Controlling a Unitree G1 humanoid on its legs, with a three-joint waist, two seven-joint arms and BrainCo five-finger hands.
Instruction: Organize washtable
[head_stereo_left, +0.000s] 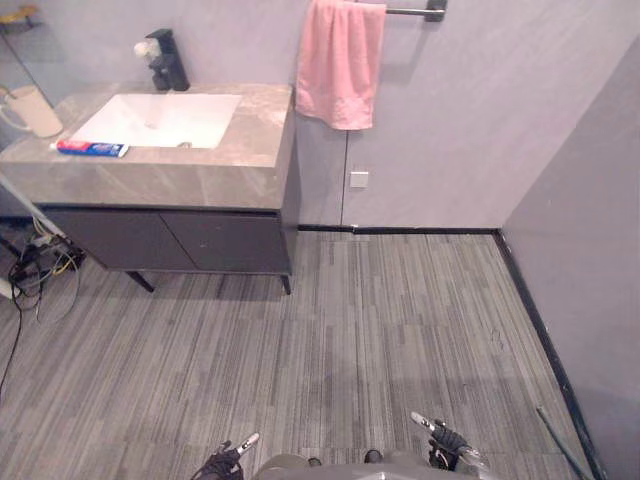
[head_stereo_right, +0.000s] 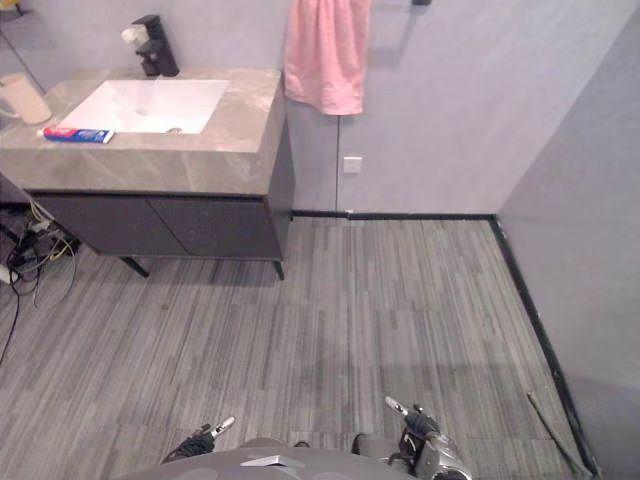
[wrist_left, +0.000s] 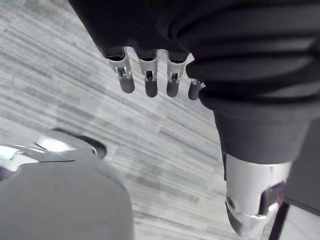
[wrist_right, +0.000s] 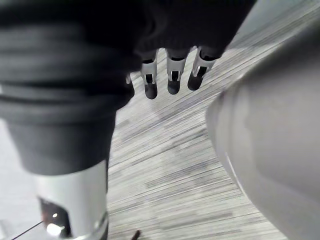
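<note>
Hanging low over the floor (head_stereo_left: 350, 330), my left hand (head_stereo_left: 221, 463) and right hand (head_stereo_left: 447, 446) hold nothing, fingers straight and apart — toothpaste (head_stereo_left: 91, 148) lies on the washtable (head_stereo_left: 150, 185).

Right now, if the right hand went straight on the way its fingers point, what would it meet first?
Most likely the grey striped floor. The right hand hangs with open fingers aimed down at it, with nothing between them in its wrist view. Depth is unclear.
</note>
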